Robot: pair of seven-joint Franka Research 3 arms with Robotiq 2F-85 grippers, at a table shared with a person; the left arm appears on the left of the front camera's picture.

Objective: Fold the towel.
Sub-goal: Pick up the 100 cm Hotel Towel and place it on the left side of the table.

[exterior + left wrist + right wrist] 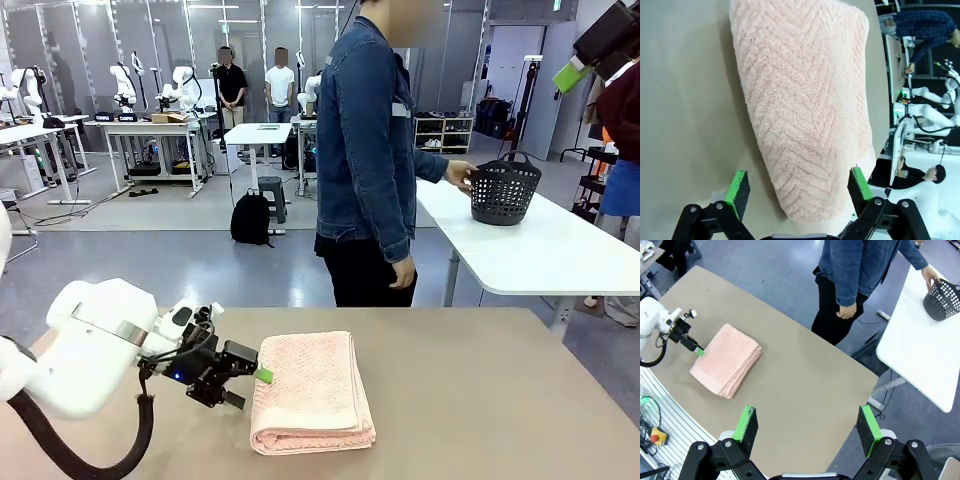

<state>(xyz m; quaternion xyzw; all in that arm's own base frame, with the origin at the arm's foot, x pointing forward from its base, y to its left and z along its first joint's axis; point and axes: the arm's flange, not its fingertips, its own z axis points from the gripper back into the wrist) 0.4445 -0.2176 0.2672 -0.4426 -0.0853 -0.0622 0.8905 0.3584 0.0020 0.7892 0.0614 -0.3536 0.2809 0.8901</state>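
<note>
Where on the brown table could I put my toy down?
There is bare room on the brown table right of the folded towel, out to the far and right edges. It is crowded left of the towel, where the left gripper sits with open fingers beside it.

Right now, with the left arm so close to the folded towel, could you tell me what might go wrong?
The left pincer, open, sits level with the towel at its left edge; pushing on could shove or rumple the stack rather than grip it. The layered folds at the towel's near end look loose, so a partial grip might undo them. The person is turned towards the basket, probably not watching the arms.
</note>
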